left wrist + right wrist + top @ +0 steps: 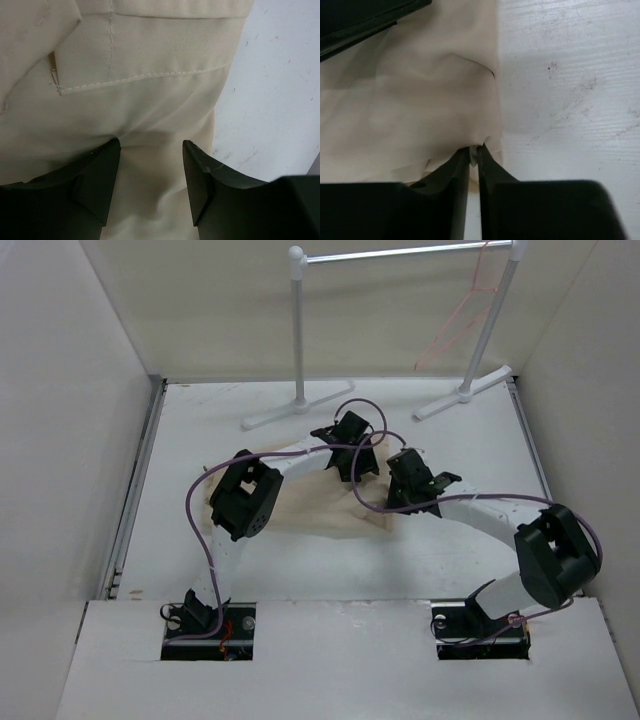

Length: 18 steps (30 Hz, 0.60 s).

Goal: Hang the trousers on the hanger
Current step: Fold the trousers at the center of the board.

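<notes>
The beige trousers (320, 512) lie flat on the white table, mostly hidden under both arms. The left wrist view shows their stitched pocket flap (140, 60). My left gripper (345, 445) (151, 150) is open, its fingers straddling a raised fold of the cloth. My right gripper (408, 480) (474, 152) is shut on the edge of the trousers (410, 110), pinching a small bunch of fabric. The thin pink-red hanger (462, 315) hangs from the right end of the rack bar at the back.
A white pipe garment rack (400, 254) stands at the far edge on two feet (295, 405) (465, 395). White walls enclose the table on three sides. Purple cables (365, 500) loop over the arms.
</notes>
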{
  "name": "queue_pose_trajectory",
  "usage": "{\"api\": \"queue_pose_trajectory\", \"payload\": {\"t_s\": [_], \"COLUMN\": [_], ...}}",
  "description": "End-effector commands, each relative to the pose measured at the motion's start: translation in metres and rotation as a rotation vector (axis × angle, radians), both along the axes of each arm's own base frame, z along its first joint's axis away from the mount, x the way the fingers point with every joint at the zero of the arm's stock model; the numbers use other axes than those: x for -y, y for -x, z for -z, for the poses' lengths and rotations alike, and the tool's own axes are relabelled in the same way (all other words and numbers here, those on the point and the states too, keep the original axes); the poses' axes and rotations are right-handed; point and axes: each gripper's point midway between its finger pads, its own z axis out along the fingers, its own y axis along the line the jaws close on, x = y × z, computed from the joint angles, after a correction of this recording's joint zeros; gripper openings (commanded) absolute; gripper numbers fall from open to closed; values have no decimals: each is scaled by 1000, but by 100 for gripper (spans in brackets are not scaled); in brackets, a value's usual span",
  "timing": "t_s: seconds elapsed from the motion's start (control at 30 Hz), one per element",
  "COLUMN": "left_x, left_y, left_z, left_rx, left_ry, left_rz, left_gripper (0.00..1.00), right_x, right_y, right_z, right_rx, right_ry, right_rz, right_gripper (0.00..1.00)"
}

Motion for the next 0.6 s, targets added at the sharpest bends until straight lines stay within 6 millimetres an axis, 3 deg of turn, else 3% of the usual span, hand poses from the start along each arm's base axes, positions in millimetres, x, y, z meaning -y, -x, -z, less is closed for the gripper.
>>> {"api": "queue_pose_trajectory", "payload": {"t_s": [0.0,0.07,0.27,0.43,0.57], "left_x": [2,1,-9,-11,-10], "left_y": [9,7,-11,-18,-17], "left_z": [-22,-21,-17,-13,-10], "left_rx": [9,13,28,25,19], "left_ry": [25,21,8,8,10], "left_rz": [9,3,-43,-63,-64], "left_gripper": [51,50,49,49,49], "right_x": [-6,-3,11,19,23], "right_y": [-22,-16,22,60,76], "right_z": [-14,-17,-20,9,29], "right_rx": [80,85,46,-84,-156], "right_ry": [-20,-17,1,22,15], "right_rz": [34,37,15,0,48], "right_gripper": [11,6,6,6,5]}}
